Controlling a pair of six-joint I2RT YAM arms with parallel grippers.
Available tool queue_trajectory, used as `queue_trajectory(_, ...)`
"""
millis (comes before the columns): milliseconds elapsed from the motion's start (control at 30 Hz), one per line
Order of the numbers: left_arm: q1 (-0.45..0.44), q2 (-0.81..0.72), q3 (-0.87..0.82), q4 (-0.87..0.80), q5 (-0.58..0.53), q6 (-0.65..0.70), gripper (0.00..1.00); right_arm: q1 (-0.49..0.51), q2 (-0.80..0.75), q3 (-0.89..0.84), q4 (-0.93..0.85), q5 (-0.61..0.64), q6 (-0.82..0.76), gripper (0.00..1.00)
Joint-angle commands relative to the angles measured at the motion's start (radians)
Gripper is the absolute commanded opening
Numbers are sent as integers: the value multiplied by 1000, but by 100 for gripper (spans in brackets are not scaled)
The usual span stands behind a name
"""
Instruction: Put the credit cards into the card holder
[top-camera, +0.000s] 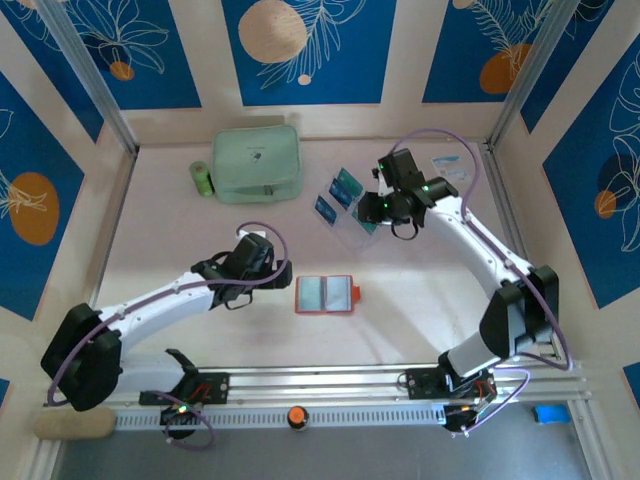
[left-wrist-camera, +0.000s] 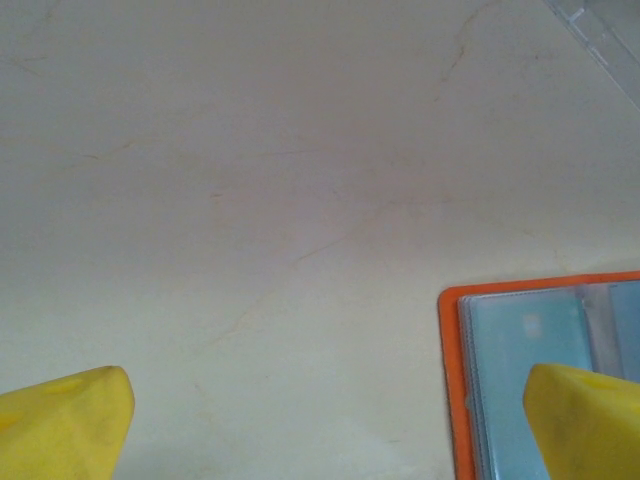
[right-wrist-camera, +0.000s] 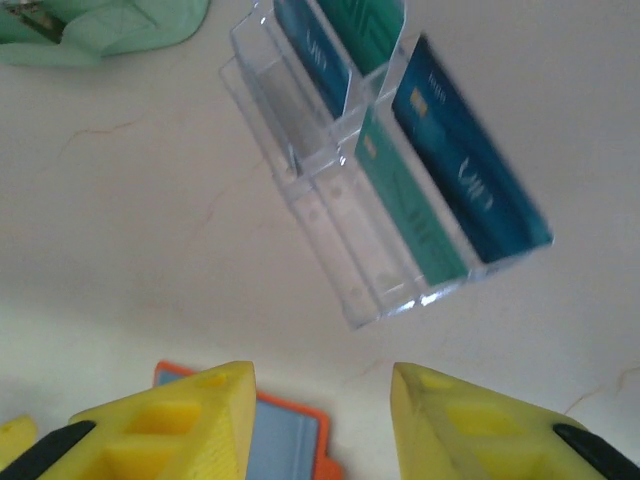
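Observation:
The orange card holder (top-camera: 325, 295) lies open and flat at mid-table, showing pale blue clear sleeves; it also appears as card holder (left-wrist-camera: 520, 340) and card holder (right-wrist-camera: 290, 440). Teal and dark blue credit cards (top-camera: 343, 188) stand upright in a clear rack, where a dark blue card (right-wrist-camera: 470, 170) and a teal card (right-wrist-camera: 410, 200) sit side by side. My left gripper (top-camera: 287, 275) hovers just left of the holder, left gripper (left-wrist-camera: 330, 430) open wide with bare table between its fingers. My right gripper (top-camera: 372, 208) is over the rack's right side, right gripper (right-wrist-camera: 322, 385) partly open, closing and holding nothing.
The clear acrylic tiered rack (right-wrist-camera: 330, 220) stands behind the holder. A mint-green zip pouch (top-camera: 257, 163) and a small green bottle (top-camera: 201, 179) sit at the back left. A white-and-blue leaflet (top-camera: 450, 165) lies at the back right. Walls enclose the table.

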Motion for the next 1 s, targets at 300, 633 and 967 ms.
queue_trajectory(300,5,32,24,16,30,18,100,26,305,247,-168,219,-211,34)
queue_trajectory(633,4,33,11,23,32,8,100,39,385,297,-156,288,-253,32)
queue_trajectory(967,5,32,6,24,29,6,100,42,435,324,-150,266,-251,21)
